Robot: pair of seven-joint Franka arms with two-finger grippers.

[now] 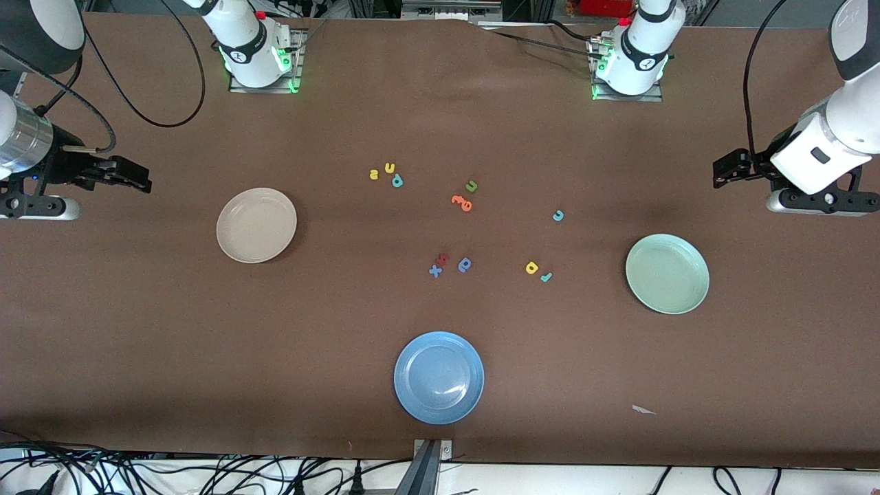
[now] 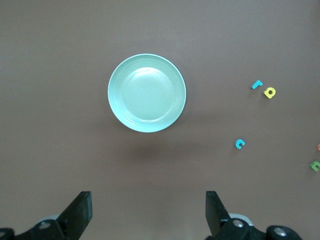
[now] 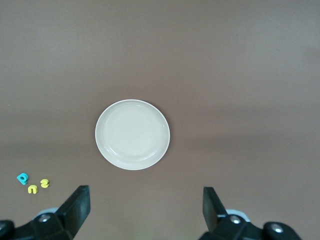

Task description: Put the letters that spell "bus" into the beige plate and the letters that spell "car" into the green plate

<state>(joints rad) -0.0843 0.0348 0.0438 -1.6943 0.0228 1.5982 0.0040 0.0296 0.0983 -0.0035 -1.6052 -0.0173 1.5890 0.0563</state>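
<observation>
A: What is hard to see?

B: The letters are so tiny that their shapes are hard to read. In both wrist views only the two finger tips show; the rest of each hand is cut off.

A: Where are the "bus" letters?

B: Yellow s (image 1: pixel 374 174), yellow u (image 1: pixel 390 167) and teal b (image 1: pixel 397 181) lie close together on the brown table (image 1: pixel 137 330), apart from the beige plate (image 1: pixel 237 247). The plate is round, smooth and shallow.

A: And "car"?

B: Teal c (image 1: pixel 558 216) lies alone. Yellow a (image 1: pixel 531 268) and teal r (image 1: pixel 546 278) lie just beside each other, nearer the front camera. The green plate (image 1: pixel 694 292) is toward the left arm's end.

A: The hands?

B: The left gripper (image 2: pixel 149 212) waits up over the table by the green plate, fingers wide apart, holding nothing. The right gripper (image 3: pixel 146 210) waits by the beige plate, also wide and holding nothing.
</observation>
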